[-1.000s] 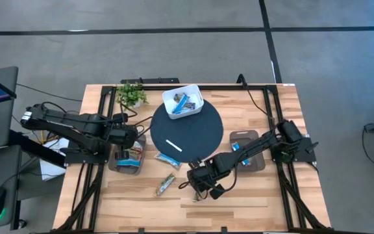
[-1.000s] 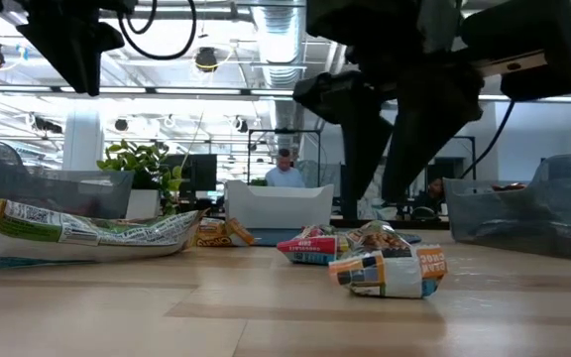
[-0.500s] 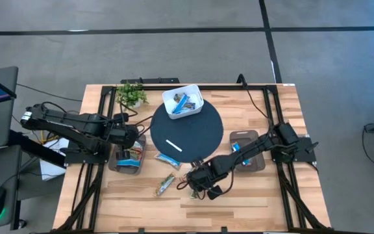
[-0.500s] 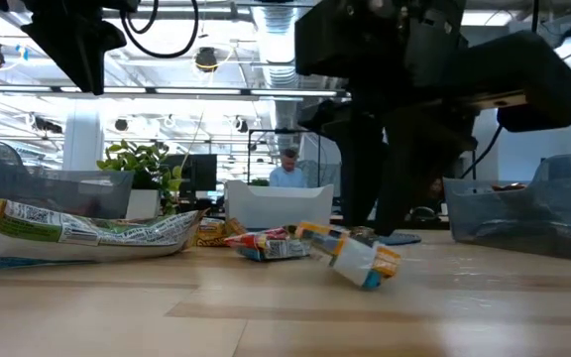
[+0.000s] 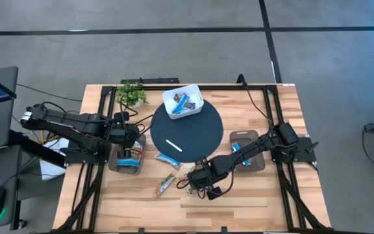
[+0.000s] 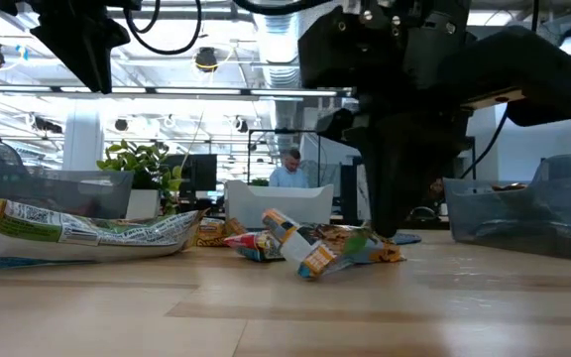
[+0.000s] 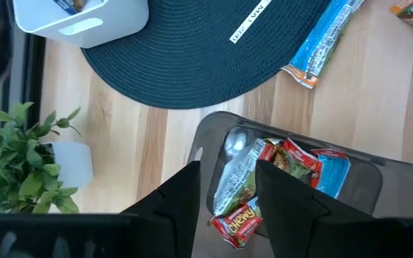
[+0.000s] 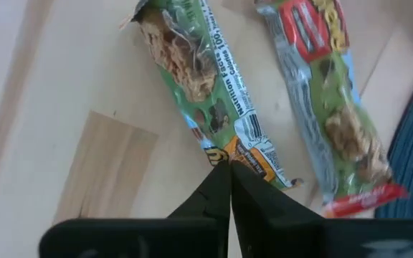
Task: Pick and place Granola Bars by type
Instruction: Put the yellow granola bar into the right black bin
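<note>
My right gripper (image 5: 198, 178) is low over the table's near middle and shut on a tan-and-green granola bar (image 8: 206, 93). A second tan bar with a red label (image 8: 328, 115) lies flat beside it. Another tan bar (image 5: 165, 184) lies on the wood to the left. A blue bar (image 5: 169, 158) rests at the mat's near edge. My left gripper (image 7: 228, 204) hangs open above the left grey tray (image 7: 378, 179), which has red-marked bars (image 7: 264, 172) in it. The white bin (image 5: 182, 102) holds blue bars. My right gripper pinches the tan-and-green bar at its orange-printed end (image 8: 253, 159), between the two fingertips. The fingers come from above, pointing down. The bar's other end (image 6: 278, 222) is tilted up, and its lower edge (image 6: 310, 270) touches the wood.
A dark round mat (image 5: 203, 133) carries the white bin and a thin white stick (image 5: 174, 144). The right grey tray (image 5: 250, 156) holds a blue bar. A small potted plant (image 5: 132, 95) stands at the far left. Bare wood lies along the near edge (image 5: 193, 211).
My right gripper has moved a little toward the table's left and far side. The tan-and-green bar went with it, sliding left along the wood and turning about, and its free end is now tipped up.
</note>
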You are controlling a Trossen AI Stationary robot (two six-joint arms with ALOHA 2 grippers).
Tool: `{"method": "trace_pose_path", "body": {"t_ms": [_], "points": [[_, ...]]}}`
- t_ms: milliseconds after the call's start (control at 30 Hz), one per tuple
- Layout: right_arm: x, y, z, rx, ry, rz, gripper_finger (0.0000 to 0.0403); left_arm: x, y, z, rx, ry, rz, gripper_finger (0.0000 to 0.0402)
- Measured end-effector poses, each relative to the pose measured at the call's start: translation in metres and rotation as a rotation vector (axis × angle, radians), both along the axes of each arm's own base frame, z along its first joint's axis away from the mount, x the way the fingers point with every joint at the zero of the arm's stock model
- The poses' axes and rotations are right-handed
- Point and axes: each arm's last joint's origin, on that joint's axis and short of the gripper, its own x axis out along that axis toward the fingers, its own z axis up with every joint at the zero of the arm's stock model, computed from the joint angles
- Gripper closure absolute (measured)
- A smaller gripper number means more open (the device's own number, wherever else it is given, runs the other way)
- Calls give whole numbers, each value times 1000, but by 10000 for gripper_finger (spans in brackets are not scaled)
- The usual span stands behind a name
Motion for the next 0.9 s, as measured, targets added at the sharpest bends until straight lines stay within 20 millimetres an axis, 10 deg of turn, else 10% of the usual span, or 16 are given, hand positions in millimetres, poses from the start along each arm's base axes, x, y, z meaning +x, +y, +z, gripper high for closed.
{"method": "trace_pose_path", "body": {"t_ms": [533,900], "points": [[-13,-3,-2,17,143,-408,397,2,0,1,46,-10,-44,273],[-4,3,11,58,99,-318,281,2,0,1,46,-9,-43,273]]}}
